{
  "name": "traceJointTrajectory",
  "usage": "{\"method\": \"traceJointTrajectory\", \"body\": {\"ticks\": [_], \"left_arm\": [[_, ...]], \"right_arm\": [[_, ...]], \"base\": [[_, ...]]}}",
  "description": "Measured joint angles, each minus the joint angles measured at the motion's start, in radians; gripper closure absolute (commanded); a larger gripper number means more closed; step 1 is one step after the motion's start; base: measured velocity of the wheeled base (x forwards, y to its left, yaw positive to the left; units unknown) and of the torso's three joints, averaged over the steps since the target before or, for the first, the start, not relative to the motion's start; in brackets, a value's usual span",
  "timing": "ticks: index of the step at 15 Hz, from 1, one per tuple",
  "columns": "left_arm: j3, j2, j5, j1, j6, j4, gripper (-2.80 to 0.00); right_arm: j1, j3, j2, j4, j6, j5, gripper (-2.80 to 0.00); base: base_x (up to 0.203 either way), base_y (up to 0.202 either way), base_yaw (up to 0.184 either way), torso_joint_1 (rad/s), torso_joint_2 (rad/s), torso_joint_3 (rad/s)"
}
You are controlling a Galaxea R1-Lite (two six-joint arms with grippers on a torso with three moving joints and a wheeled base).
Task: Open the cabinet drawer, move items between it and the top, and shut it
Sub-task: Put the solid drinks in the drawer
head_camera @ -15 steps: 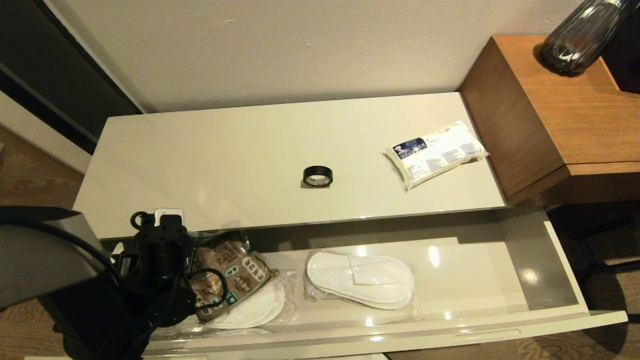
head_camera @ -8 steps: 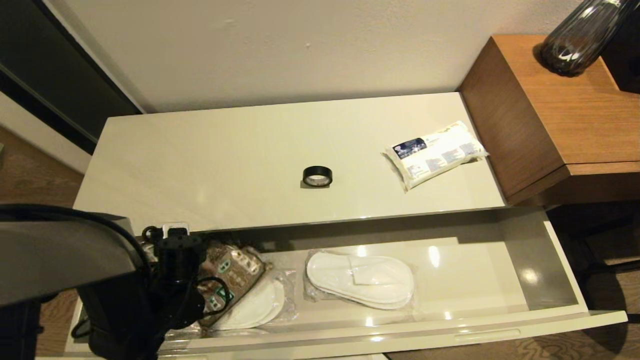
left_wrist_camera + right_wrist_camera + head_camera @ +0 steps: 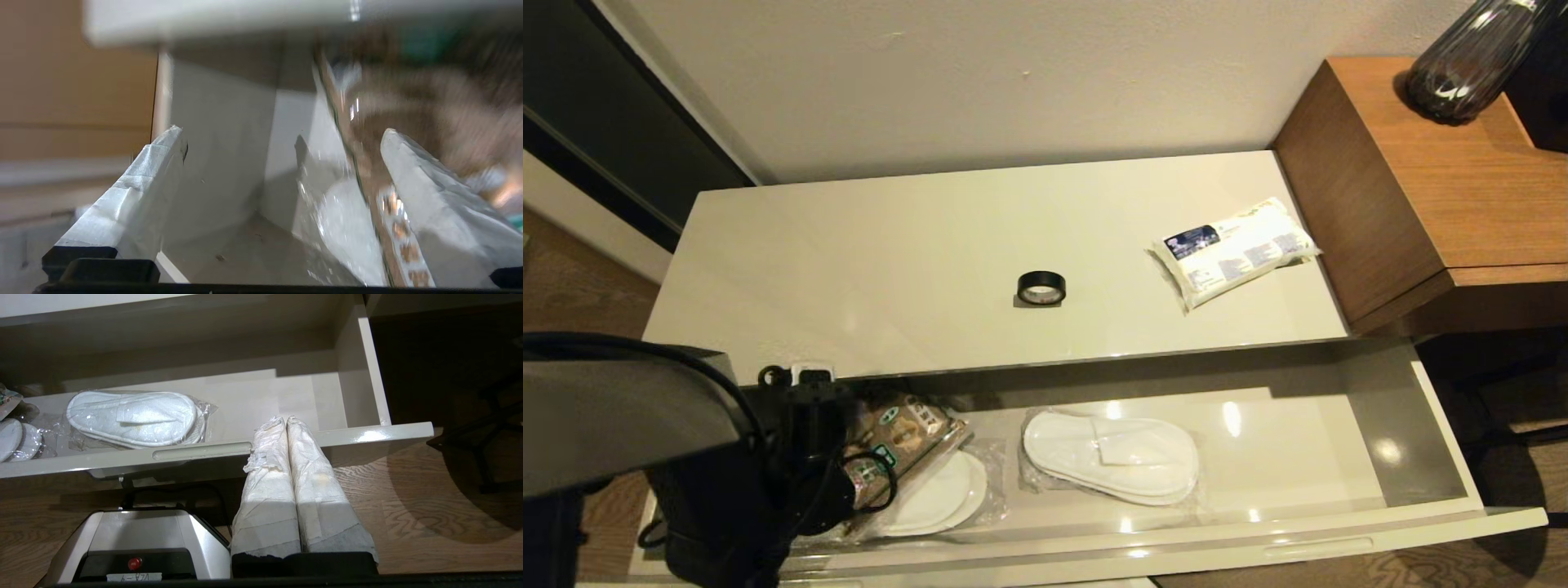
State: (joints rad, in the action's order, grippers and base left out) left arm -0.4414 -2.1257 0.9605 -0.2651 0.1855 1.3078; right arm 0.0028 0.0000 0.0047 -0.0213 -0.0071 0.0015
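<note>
Drawer [image 3: 1380, 523] stood open, holding wrapped slippers [image 3: 1111, 456] mid-floor and a snack bag [image 3: 903, 433] at its left end, where the left gripper [image 3: 282, 196] hovered, fingers apart.

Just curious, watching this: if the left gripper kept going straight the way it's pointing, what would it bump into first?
Probably the snack bag: the left gripper, open, straddles its edge inside the cabinet drawer. Depth is unclear; the drawer's back corner lies beyond.

To my right I see a wooden side table [image 3: 1437, 188] bearing a dark ribbed vase [image 3: 1470, 61].
</note>
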Motion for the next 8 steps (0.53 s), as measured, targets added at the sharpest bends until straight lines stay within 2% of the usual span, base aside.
{"method": "traceJointTrajectory", "body": {"ticks": [4, 5, 8], "left_arm": [[0.079, 0.279, -0.052, -0.001, 0.105, -0.057, -2.8], [0.106, 0.362, -0.066, -0.002, 0.121, -0.097, 0.0], [0.141, 0.627, -0.108, -0.004, 0.152, -0.281, 0.0]], "right_arm": [[0.0, 0.0, 0.0, 0.0, -0.001, 0.0, 0.0], [0.0, 0.0, 0.0, 0.0, 0.0, 0.0, 0.0], [0.0, 0.0, 0.0, 0.0, -0.001, 0.0, 0.0]], "base": [[0.0, 0.0, 0.0, 0.0, 0.0, 0.0], [0.0, 0.0, 0.0, 0.0, 0.0, 0.0], [0.0, 0.0, 0.0, 0.0, 0.0, 0.0]]}}
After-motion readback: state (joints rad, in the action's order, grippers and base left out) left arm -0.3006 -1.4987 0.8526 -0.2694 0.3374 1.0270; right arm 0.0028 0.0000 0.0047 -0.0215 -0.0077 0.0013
